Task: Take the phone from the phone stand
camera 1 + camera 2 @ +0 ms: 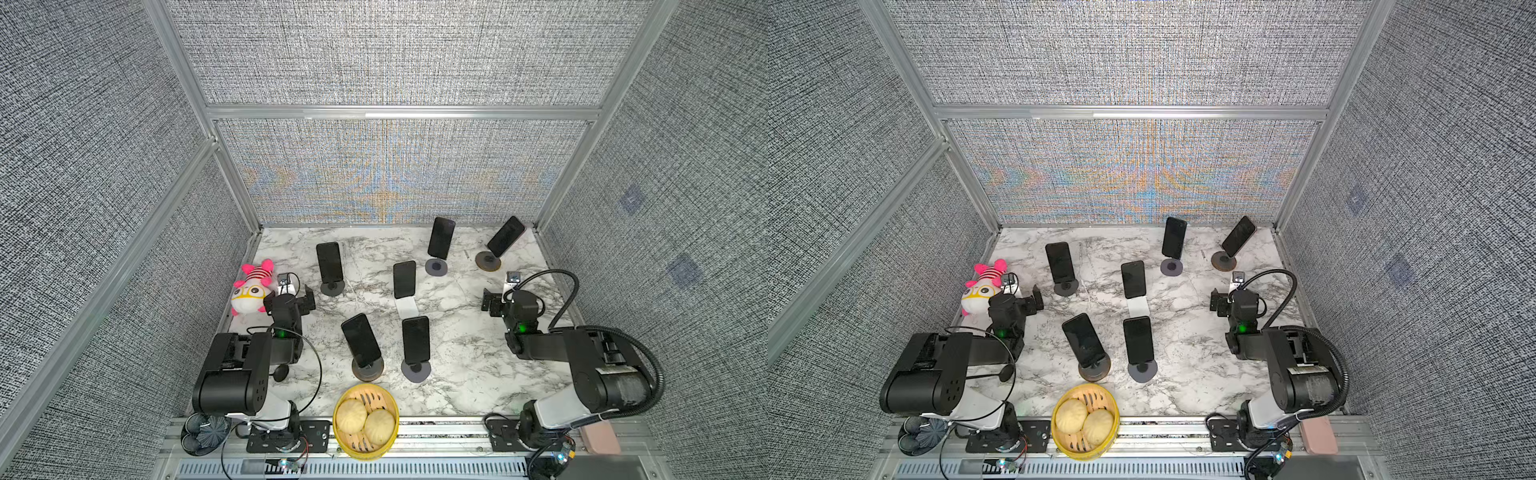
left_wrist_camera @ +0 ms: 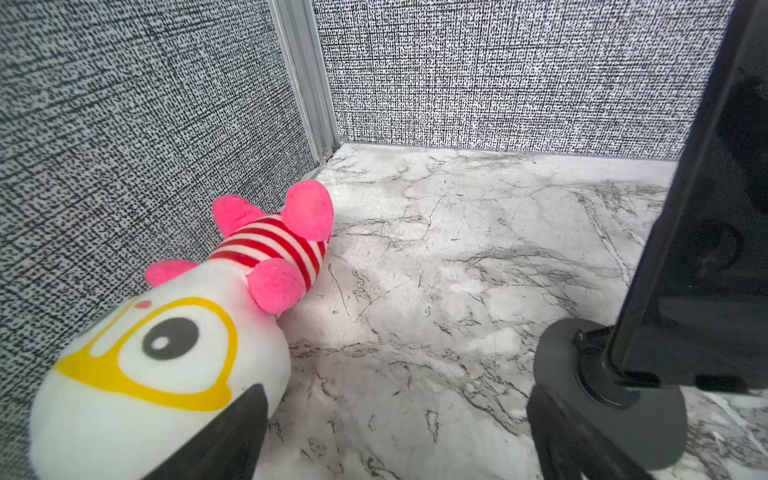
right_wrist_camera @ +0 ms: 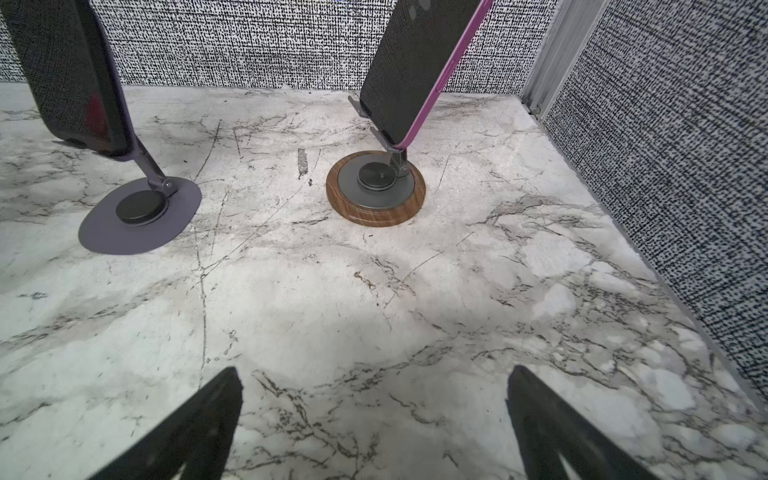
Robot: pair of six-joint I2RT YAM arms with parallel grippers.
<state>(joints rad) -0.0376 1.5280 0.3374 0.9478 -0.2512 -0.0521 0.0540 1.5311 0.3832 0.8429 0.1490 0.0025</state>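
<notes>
A: Back row, L to R?
B: From L: back-left phone [image 1: 329, 262], back-mid phone [image 1: 441, 237], back-right phone [image 1: 505, 236], each on its stand [image 1: 436, 267].
A: Nearer?
B: Then centre phone [image 1: 404, 279] in middle of table [image 1: 457, 374]; before it front-mid phone [image 1: 415, 338], front-left phone [image 1: 360, 340] just L of that.
A: Rest?
B: At L edge, plush toy [image 1: 253, 293]; left gripper [image 1: 307, 299] btwn it & back-left phone's stand. Near R edge, right gripper [image 1: 491, 302]. At front edge, basket [image 1: 365, 453] w/ two buns [image 1: 351, 415] in it.

Marble table [image 1: 1204, 374], six dark phones [image 1: 1133, 279] on stands [image 1: 1143, 371], plush toy [image 1: 978, 297] at left, bun steamer [image 1: 1086, 453] in front
</notes>
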